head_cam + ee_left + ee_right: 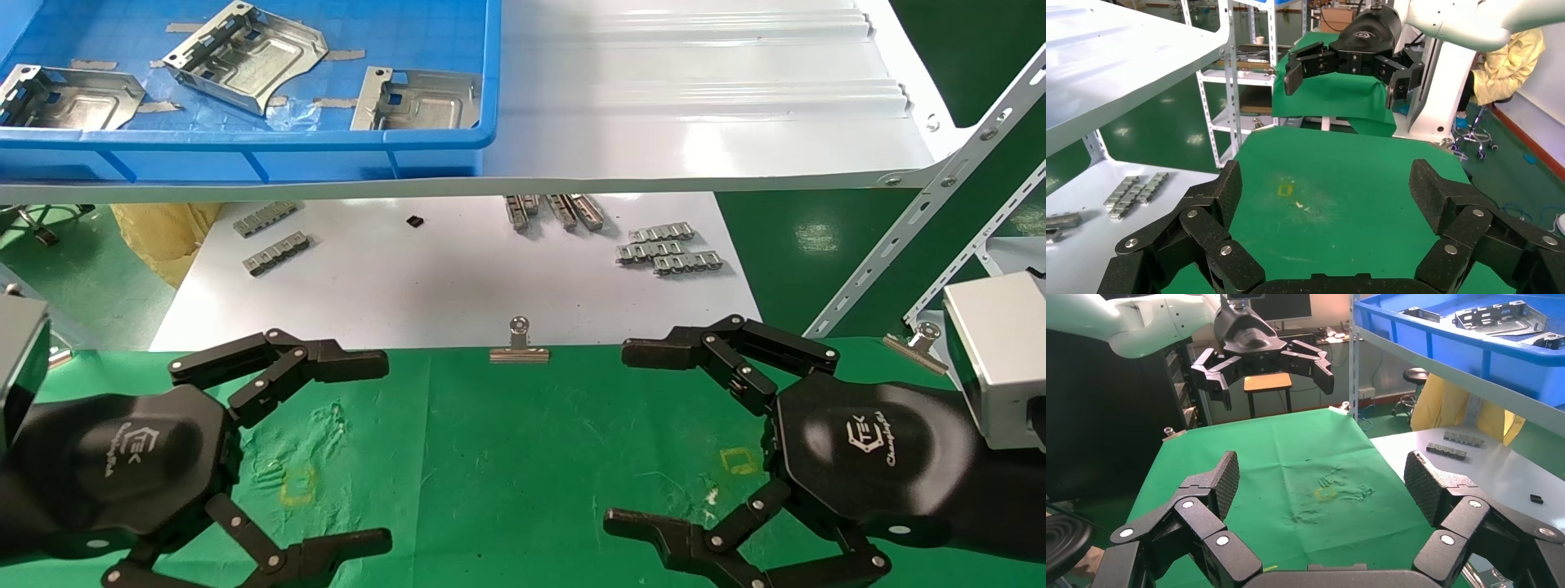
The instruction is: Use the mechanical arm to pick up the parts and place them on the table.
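Green table [523, 457] lies between both spread tools, apparently unobstructed.

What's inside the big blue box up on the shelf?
Three shiny grey stamped metal plates lie inside the blue plastic bin, with bits of tape on its floor. The near wall hides their front edges, and the bin runs out of view.

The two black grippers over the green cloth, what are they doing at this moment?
Nothing is held yet. The left gripper and the right gripper both hover open and empty above the green table. Three metal parts lie in the blue bin on the white shelf, none on the cloth.
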Robot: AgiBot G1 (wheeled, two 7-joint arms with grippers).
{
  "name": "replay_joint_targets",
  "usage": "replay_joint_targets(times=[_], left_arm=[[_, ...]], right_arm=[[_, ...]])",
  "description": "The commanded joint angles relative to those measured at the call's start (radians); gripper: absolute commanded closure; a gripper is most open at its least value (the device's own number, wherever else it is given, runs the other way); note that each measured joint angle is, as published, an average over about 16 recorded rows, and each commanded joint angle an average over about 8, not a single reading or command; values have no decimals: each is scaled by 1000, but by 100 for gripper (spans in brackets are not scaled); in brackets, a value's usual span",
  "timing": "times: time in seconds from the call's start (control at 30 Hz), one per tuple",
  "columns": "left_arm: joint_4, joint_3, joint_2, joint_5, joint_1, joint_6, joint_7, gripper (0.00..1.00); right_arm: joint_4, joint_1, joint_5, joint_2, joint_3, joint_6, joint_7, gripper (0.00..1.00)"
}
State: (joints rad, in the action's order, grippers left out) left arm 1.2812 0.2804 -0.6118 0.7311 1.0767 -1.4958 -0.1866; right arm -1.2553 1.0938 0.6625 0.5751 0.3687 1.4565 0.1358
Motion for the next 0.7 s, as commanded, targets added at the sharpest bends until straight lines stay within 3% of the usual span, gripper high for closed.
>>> replay_joint_targets(times=[0.03,0.6,0.7], left_arm=[[0,0,0,0,0,0,0,0],[0,0,0,0,0,0,0,0],[0,0,0,0,0,0,0,0]], right_arm=[[0,0,0,0,0,0,0,0],[0,0,0,0,0,0,0,0],[0,0,0,0,0,0,0,38]])
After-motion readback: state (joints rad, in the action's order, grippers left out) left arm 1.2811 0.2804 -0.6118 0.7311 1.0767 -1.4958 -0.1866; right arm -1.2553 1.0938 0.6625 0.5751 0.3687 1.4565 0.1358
